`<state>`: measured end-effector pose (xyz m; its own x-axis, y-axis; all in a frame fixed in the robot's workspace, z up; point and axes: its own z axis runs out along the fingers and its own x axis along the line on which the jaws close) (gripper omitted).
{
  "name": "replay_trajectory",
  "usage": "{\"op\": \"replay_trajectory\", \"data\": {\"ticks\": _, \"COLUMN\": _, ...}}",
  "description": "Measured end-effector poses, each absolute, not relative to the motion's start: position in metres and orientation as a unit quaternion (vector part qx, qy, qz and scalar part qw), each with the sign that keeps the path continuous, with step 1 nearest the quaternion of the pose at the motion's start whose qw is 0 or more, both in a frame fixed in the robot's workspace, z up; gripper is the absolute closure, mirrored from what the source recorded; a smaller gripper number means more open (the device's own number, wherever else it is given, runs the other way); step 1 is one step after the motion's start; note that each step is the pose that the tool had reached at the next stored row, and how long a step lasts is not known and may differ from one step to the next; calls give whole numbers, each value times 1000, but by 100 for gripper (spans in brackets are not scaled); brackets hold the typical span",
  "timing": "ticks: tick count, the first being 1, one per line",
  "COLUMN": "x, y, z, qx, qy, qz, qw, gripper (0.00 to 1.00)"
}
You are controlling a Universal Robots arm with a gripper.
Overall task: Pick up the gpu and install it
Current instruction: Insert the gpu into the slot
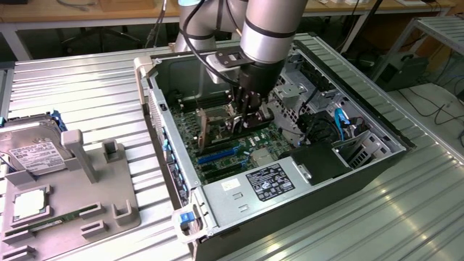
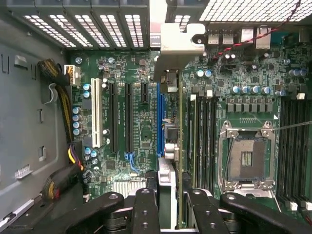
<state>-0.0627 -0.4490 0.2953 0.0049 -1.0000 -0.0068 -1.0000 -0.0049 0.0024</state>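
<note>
Metal table (image 1: 87, 81), open PC case (image 1: 312, 190) | gripper (image 1: 244, 117) clenched on gpu (image 1: 215, 128), above motherboard (image 2: 131, 126)

Hard drive (image 1: 30, 148), grey holder tray (image 1: 108, 190)

Bright, even light; glare streaks on ribbed desk (image 1: 406, 217), lower right of exterior view; case (image 1: 326, 212) interior shadowed beneath arm (image 1: 268, 27).

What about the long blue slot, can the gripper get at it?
Probably yes. The gripper holds the gpu edge-on close beside the blue slot, the case is open, and nothing seems to lie in between.
</note>
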Motion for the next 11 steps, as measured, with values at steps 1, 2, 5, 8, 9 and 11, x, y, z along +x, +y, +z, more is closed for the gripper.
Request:
{"op": "replay_trajectory", "data": {"ticks": 1, "x": -65, "y": -449, "z": 294, "qx": -709, "qy": 705, "qz": 3, "qw": 2, "gripper": 72}}
{"op": "replay_trajectory", "data": {"ticks": 2, "x": -65, "y": -449, "z": 293, "qx": -709, "qy": 705, "qz": 3, "qw": 2, "gripper": 72}}
{"op": "replay_trajectory", "data": {"ticks": 5, "x": -66, "y": -449, "z": 290, "qx": -709, "qy": 705, "qz": 3, "qw": 2, "gripper": 72}}
{"op": "replay_trajectory", "data": {"ticks": 8, "x": -68, "y": -449, "z": 288, "qx": -710, "qy": 705, "qz": 3, "qw": 2, "gripper": 72}}
{"op": "replay_trajectory", "data": {"ticks": 9, "x": -69, "y": -449, "z": 288, "qx": -710, "qy": 704, "qz": 3, "qw": 2, "gripper": 72}}
{"op": "replay_trajectory", "data": {"ticks": 11, "x": -71, "y": -449, "z": 288, "qx": -710, "qy": 704, "qz": 3, "qw": 2, "gripper": 72}}
